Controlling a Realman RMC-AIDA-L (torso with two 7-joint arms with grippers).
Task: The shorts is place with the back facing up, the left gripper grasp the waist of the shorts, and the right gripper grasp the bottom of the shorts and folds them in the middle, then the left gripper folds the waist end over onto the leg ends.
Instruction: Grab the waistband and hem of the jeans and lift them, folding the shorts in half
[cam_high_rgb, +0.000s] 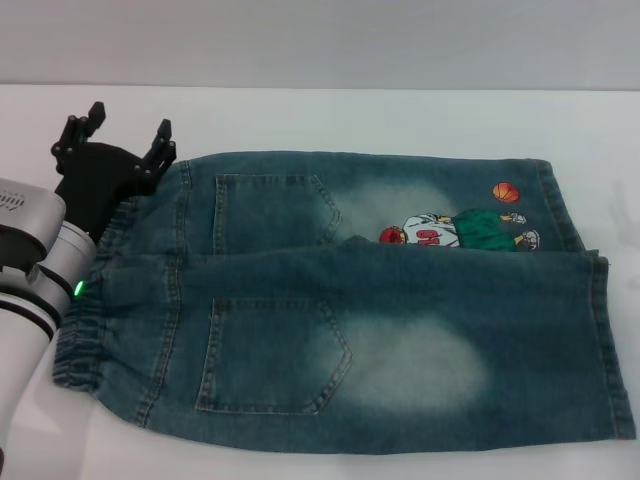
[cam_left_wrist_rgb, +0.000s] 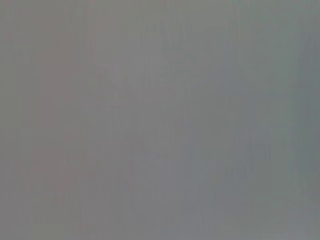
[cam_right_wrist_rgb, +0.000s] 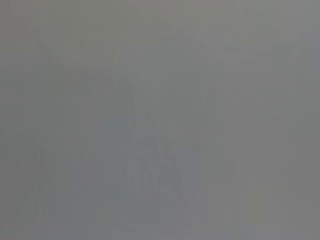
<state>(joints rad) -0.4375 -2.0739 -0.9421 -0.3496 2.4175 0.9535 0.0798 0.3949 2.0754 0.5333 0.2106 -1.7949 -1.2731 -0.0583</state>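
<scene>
The blue denim shorts (cam_high_rgb: 380, 300) lie flat on the white table (cam_high_rgb: 350, 120), back pockets up. The ruffled elastic waist (cam_high_rgb: 85, 330) is at the left, and the leg ends (cam_high_rgb: 610, 340), the bottom of the shorts, are at the right. A cartoon basketball-player print (cam_high_rgb: 455, 230) shows on the far leg. My left gripper (cam_high_rgb: 122, 135) hovers by the far corner of the waist, its black prongs spread open with nothing between them. Its arm with the green ring (cam_high_rgb: 77, 289) covers part of the waistband. The right gripper is out of view. Both wrist views show only plain grey.
Bare white table surrounds the shorts on the far side and along the near edge. A grey wall (cam_high_rgb: 320, 40) runs behind the table's far edge.
</scene>
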